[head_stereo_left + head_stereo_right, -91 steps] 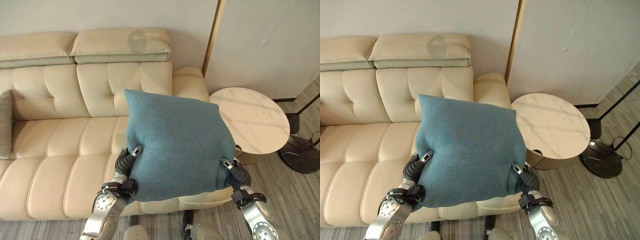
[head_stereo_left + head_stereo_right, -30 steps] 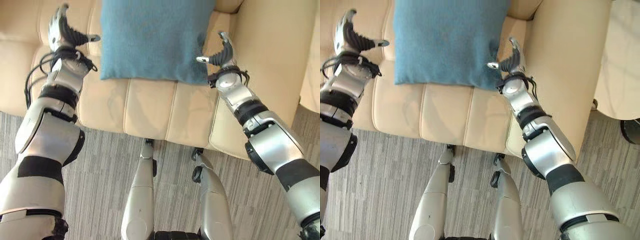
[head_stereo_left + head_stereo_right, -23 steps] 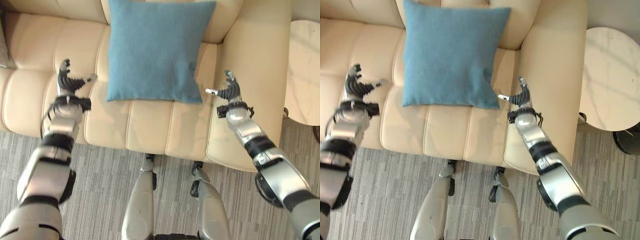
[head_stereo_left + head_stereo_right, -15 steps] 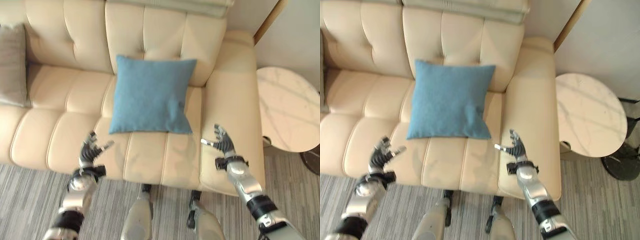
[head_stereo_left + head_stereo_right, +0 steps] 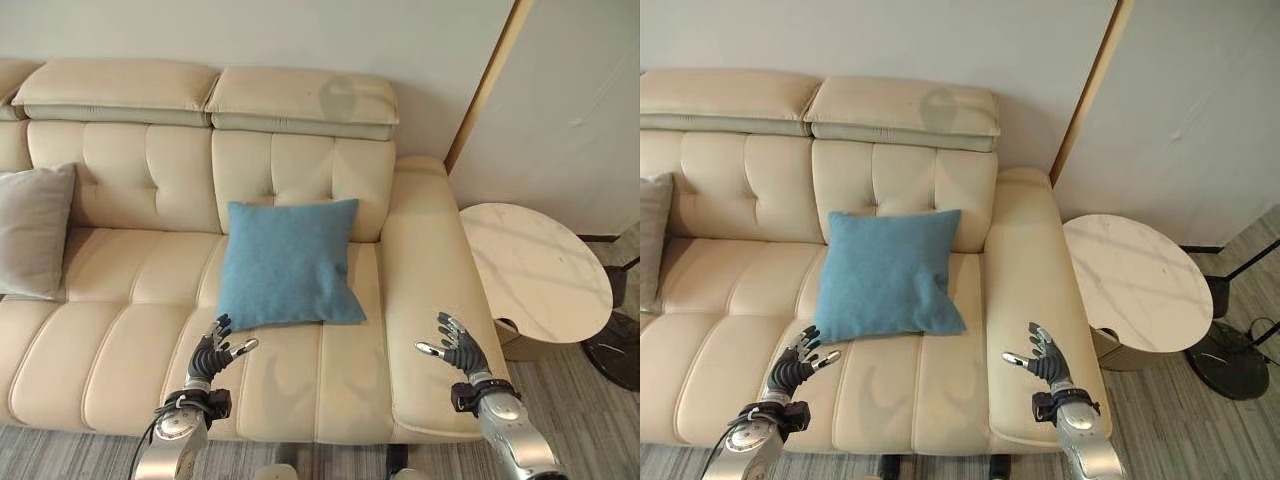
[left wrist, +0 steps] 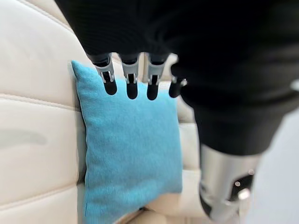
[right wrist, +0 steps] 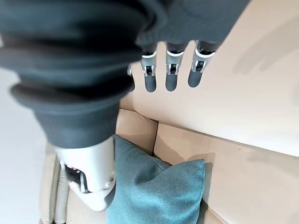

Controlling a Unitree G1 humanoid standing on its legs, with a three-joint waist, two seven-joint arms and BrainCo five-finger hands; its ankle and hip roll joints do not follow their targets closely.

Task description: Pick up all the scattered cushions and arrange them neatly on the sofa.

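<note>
The blue cushion (image 5: 287, 262) lies on the sofa (image 5: 120, 300) seat at the right end, its top edge leaning against the tufted backrest and its lower edge well forward on the seat — a reclined lean, not a true upright. That seems the main risk: with so little backrest behind it, it could slide down flat, or a hand brushing its near corner could skew it. It is close to square, so no long axis stands out; its face points up and forward, and it sits turned slightly. The left hand (image 5: 212, 354) and right hand (image 5: 455, 349) hover low before the seat, fingers spread and holding nothing. A grey cushion (image 5: 33, 243) leans further left — well apart.
</note>
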